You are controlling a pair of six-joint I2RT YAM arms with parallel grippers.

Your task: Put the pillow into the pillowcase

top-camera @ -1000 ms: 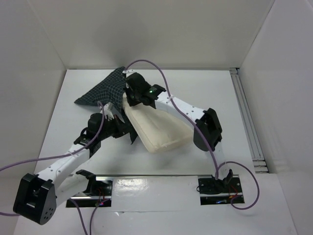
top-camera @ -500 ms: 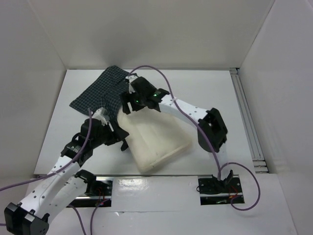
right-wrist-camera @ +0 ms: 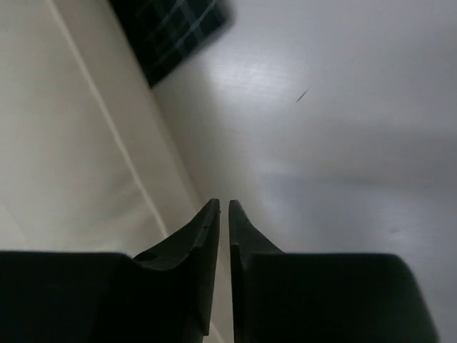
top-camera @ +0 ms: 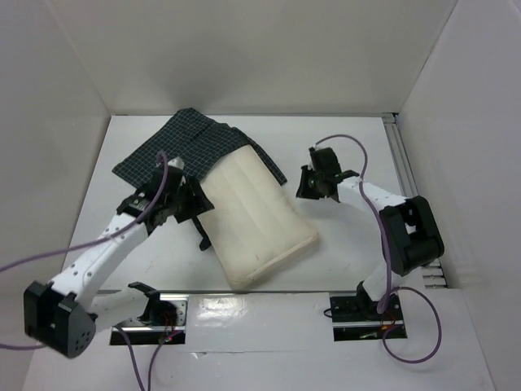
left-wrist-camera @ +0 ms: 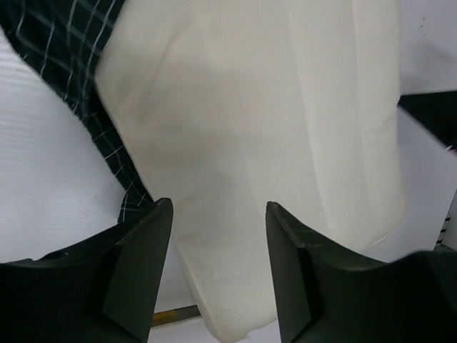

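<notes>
The pillow (top-camera: 256, 216) looks tucked into the pillowcase (top-camera: 175, 147) only at its 11 o'clock end. The left hand (left-wrist-camera: 219, 207) is spread and the right hand (right-wrist-camera: 223, 204) is nearly pressed together; both are empty. Next, they likely need to grab the case's edge.

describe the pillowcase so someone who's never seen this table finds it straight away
On the white table, look to the far left corner, beyond the plump cream pillow. The pillowcase is the thin flat cloth at that pillow's far end, the only dark fabric with a fine white check.
</notes>
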